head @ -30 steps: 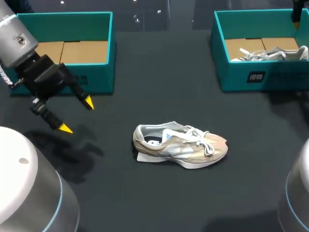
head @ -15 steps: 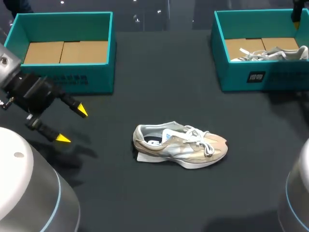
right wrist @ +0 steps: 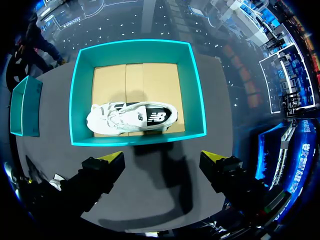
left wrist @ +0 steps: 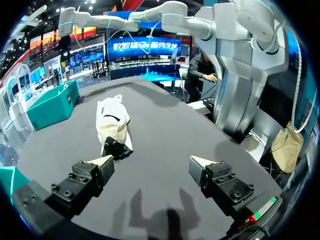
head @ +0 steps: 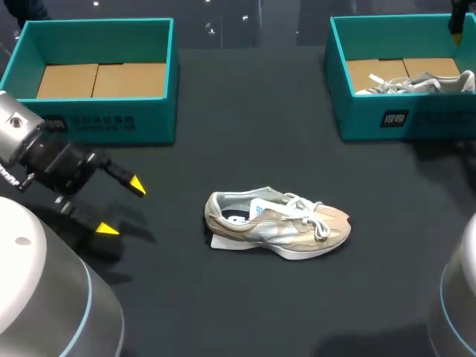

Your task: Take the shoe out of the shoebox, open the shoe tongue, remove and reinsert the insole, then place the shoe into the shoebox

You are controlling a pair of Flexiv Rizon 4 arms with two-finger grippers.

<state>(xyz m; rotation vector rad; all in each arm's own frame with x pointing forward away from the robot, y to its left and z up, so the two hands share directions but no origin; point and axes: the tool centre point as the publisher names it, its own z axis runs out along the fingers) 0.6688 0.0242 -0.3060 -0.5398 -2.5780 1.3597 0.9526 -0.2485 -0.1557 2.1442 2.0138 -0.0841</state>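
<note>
Beige shoe [head: 277, 223] resting near the middle of the dark table [head: 245, 119], outside both boxes, toe toward the robot's right. Left gripper [head: 122, 208] low over the table, well to the shoe's left and in front of the left shoebox [head: 97, 126], fingers spread wide and holding nothing. Right gripper [right wrist: 161, 157] high up, likewise spread and empty, with the right shoebox [right wrist: 137, 137] ahead of its fingers. A white shoe [right wrist: 132, 117] lies on the cardboard floor inside.
</note>
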